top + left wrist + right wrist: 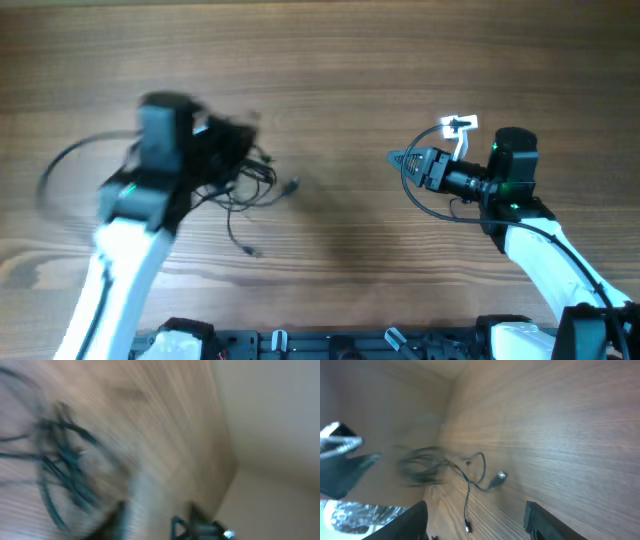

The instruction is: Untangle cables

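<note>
The wooden table (pixel 340 60) carries the whole job. The cables (pixel 238 178) lie on its left half as one loose knot with no strand held, so I judge the step in hand to be choosing holds on a tangle that is far from undone. The left arm (pixel 110 270) reaches in from the near left edge, bent over the knot's left side and smeared by motion. The right arm (pixel 540 250) comes from the near right corner, its wrist level and pointing left, well apart from the knot. The left gripper (pixel 150 522) is blurred, but its fingers seem parted with only wood between them. The right gripper (pixel 475 510) stands wide and empty. Next, each claw needs its own strand, perhaps the free plug (pixel 500 475) on the knot's right side, before drawing the strands apart.
</note>
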You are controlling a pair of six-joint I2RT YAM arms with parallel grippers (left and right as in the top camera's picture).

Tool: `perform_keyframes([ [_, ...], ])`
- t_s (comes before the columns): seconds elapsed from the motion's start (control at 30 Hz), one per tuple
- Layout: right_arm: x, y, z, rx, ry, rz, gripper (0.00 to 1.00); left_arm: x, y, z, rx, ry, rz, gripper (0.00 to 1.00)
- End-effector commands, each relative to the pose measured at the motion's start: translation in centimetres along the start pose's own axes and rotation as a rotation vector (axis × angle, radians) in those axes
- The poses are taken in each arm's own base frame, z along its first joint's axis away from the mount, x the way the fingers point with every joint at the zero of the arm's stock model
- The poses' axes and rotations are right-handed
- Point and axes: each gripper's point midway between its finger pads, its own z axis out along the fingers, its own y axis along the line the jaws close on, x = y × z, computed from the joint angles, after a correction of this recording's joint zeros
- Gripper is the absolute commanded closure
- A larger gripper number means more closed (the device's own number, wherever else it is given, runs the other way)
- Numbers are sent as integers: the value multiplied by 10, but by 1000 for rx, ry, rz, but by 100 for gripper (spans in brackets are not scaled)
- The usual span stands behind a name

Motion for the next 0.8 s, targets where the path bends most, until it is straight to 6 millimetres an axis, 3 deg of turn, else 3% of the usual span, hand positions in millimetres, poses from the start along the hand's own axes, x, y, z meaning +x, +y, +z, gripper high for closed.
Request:
perform_keyframes([
  [0.0, 2, -22, -1, 112, -15, 21, 32, 48, 11, 57, -81, 198, 294, 0],
  [0.07, 9, -40, -3, 200, -7, 46, 30, 53, 34, 72, -176, 229, 359, 0],
  [0.17, 15, -53, -7, 272, 2, 60, 29, 21, 65, 63, -361, 73, 363, 1],
  [0.23, 17, -61, -9, 311, 1, 78, 28, 3, 77, 56, -438, -16, 370, 8],
  [0.27, 18, -63, -10, 326, -1, 89, 28, 0, 77, 55, -444, -32, 374, 10],
  [0.33, 20, -67, -11, 343, 1, 102, 29, 2, 70, 63, -417, -32, 381, 28],
  [0.5, 25, -66, -9, 345, 20, 108, 28, 11, 58, 100, -367, -26, 390, 42],
  [0.77, 36, -68, -1, 395, 49, 84, 28, -2, 96, 145, -495, -66, 315, 52],
])
